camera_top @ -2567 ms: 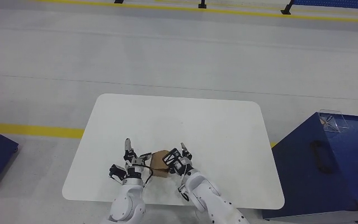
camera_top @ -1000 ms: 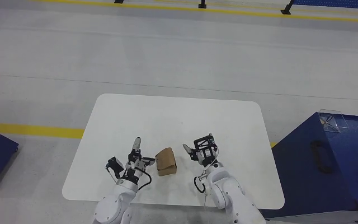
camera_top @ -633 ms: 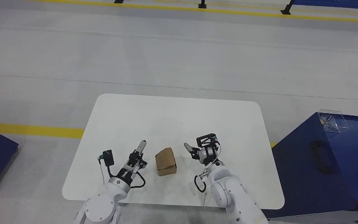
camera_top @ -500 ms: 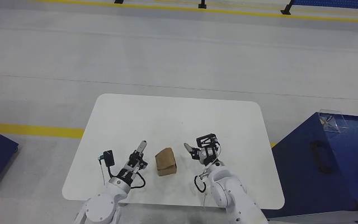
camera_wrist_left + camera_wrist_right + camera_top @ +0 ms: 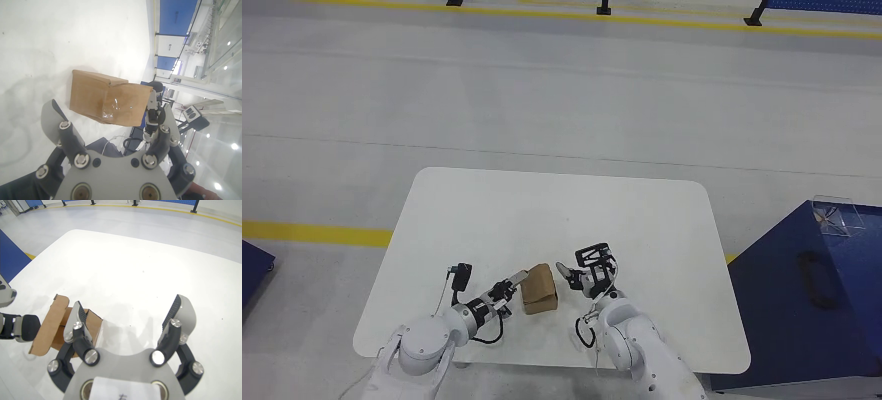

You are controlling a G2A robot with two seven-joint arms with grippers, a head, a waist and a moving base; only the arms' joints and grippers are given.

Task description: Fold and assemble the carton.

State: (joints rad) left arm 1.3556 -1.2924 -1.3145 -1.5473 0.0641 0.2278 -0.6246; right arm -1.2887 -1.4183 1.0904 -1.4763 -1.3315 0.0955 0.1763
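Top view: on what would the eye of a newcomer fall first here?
First on the small brown carton, alone near the robot's edge of the white table. Next on the two open pincers flanking it: the left pincer at one side, the right pincer at its open end, where a flap stands out.

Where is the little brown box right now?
In the top view the carton sits on the white table, near the edge closest to the robot, between the left gripper and the right gripper.
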